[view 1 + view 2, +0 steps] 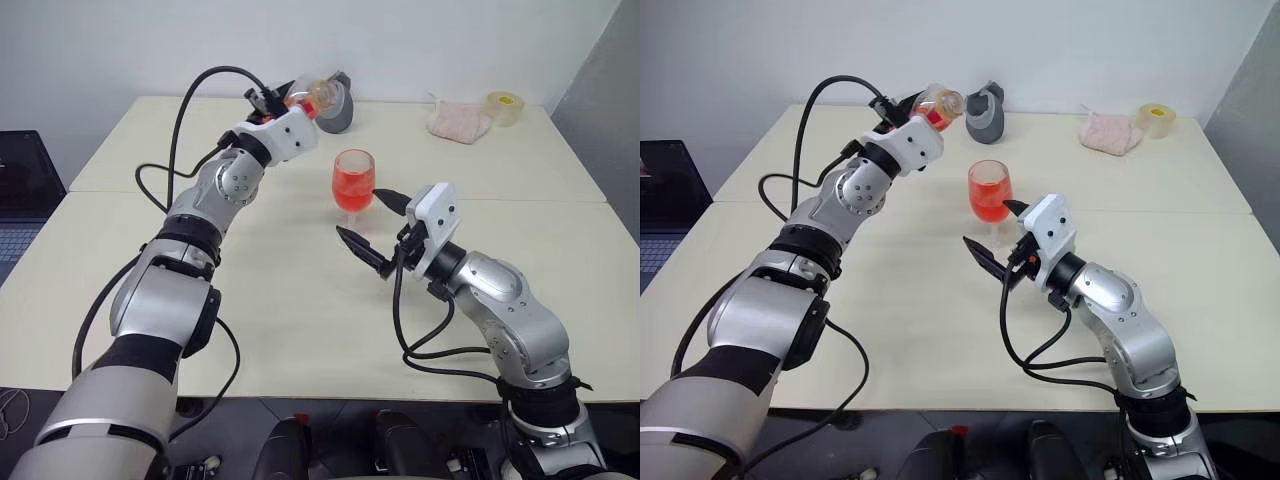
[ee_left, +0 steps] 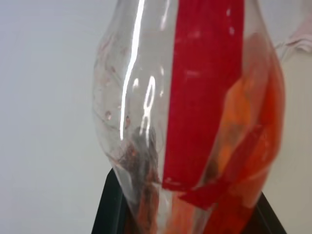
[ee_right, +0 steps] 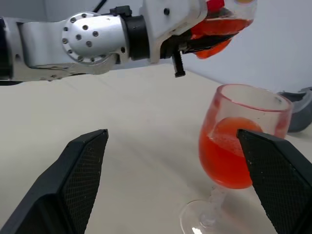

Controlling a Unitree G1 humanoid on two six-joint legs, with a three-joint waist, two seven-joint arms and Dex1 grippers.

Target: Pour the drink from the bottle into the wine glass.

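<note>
Drink (image 3: pixel 224 161) inside wine glass (image 3: pixel 234 161)

Looks like lab or office test room. Plain white walls (image 1: pixel 120 50), two pale cream rectangular tables (image 1: pixel 300 330) pushed together edge to edge. Dark laptop (image 1: pixel 25 200) on side desk at left. Roll of yellowish tape (image 1: pixel 505 107), crumpled pink cloth (image 1: pixel 458 122), grey plastic holder (image 1: pixel 985 112) at far edge.
</note>
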